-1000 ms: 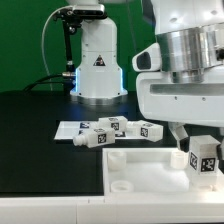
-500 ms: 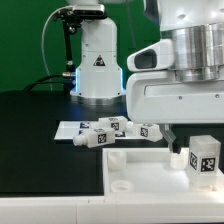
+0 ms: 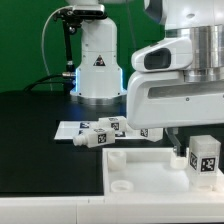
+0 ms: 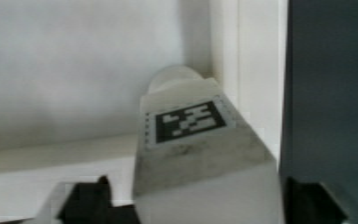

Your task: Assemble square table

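Note:
The white square slab (image 3: pixel 140 165) lies at the front of the table. One white leg (image 3: pixel 206 160) with a square tag stands upright on the slab near the exterior view's right corner. My gripper (image 3: pixel 196 147) is directly above this leg. In the wrist view the leg (image 4: pixel 202 135) runs between my two dark fingers (image 4: pixel 87 203), with a thin gap on each side, so the gripper (image 4: pixel 201 208) is open around it. Three more legs (image 3: pixel 101 135) lie loose behind the slab.
The marker board (image 3: pixel 68 130) lies under the loose legs. The robot's white base (image 3: pixel 98 65) stands behind them. The black table top (image 3: pixel 40 150) stretches to the exterior view's left, with its white front edge below.
The arm's wrist housing has turned in place over the leg. The leg on the slab has stayed where it stood.

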You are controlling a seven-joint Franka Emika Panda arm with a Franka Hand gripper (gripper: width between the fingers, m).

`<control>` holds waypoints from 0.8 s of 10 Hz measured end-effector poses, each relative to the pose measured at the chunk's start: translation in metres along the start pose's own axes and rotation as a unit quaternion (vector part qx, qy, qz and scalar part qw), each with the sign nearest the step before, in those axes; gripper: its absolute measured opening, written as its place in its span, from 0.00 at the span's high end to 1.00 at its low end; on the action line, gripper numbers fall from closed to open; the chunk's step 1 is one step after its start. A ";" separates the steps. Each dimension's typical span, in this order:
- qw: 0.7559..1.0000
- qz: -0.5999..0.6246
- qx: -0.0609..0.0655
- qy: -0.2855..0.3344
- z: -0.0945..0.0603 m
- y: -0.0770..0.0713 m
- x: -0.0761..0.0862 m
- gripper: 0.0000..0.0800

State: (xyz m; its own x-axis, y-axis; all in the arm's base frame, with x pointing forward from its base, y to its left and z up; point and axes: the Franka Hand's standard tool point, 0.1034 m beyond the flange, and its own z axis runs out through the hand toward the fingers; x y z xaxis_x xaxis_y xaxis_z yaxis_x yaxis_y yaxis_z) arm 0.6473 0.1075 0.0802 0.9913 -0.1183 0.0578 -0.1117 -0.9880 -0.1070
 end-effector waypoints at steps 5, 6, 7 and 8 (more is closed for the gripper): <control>0.961 0.276 -0.003 0.004 0.001 0.004 0.000 0.64; 0.927 0.376 0.004 0.009 0.001 0.006 -0.002 0.64; 0.885 0.466 0.009 0.014 0.001 0.007 -0.005 0.64; 0.863 0.505 0.006 0.013 0.001 0.006 -0.006 0.64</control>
State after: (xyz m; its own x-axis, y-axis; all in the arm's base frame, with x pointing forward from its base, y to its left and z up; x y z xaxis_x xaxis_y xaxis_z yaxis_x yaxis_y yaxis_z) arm 0.6412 0.1024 0.0779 0.3878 -0.9204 -0.0494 -0.9165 -0.3794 -0.1268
